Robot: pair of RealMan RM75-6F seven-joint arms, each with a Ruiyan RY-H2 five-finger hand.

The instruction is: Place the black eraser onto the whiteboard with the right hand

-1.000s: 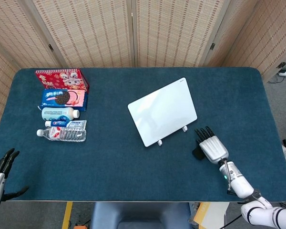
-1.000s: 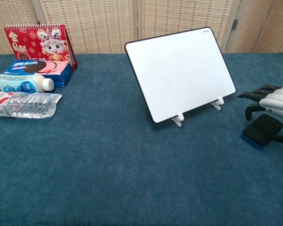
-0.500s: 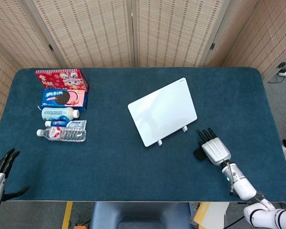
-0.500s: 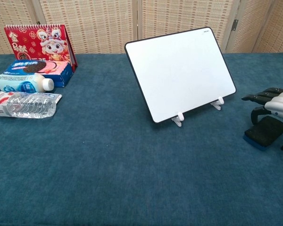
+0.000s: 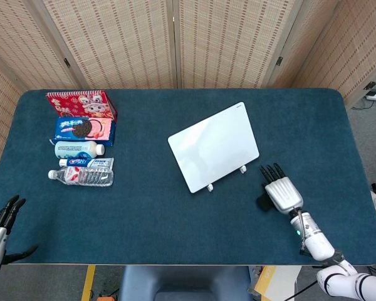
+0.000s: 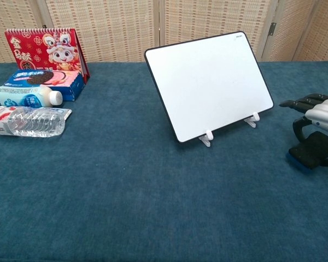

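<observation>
The black eraser (image 6: 312, 153), which has a blue underside, sits low at the table's right, right of the whiteboard (image 6: 209, 82). My right hand (image 6: 318, 107) is over it: the fingers reach straight out above while the thumb curls down against it, so the hand grips it. From the head view only a dark edge of the eraser (image 5: 264, 202) shows beside my right hand (image 5: 283, 194). The whiteboard (image 5: 214, 145) leans on its small white feet. Whether the eraser touches the cloth is unclear. My left hand (image 5: 1, 227) hangs open off the front left corner.
At the far left stand a red calendar (image 5: 81, 104), a blue cookie box (image 5: 84, 130), a small white bottle (image 5: 79, 150) and a lying water bottle (image 5: 81, 175). The blue cloth table (image 5: 144, 219) ends close behind my right wrist.
My right hand and the eraser under it have shifted slightly to the right together. The left hand and the whiteboard have stayed put.
</observation>
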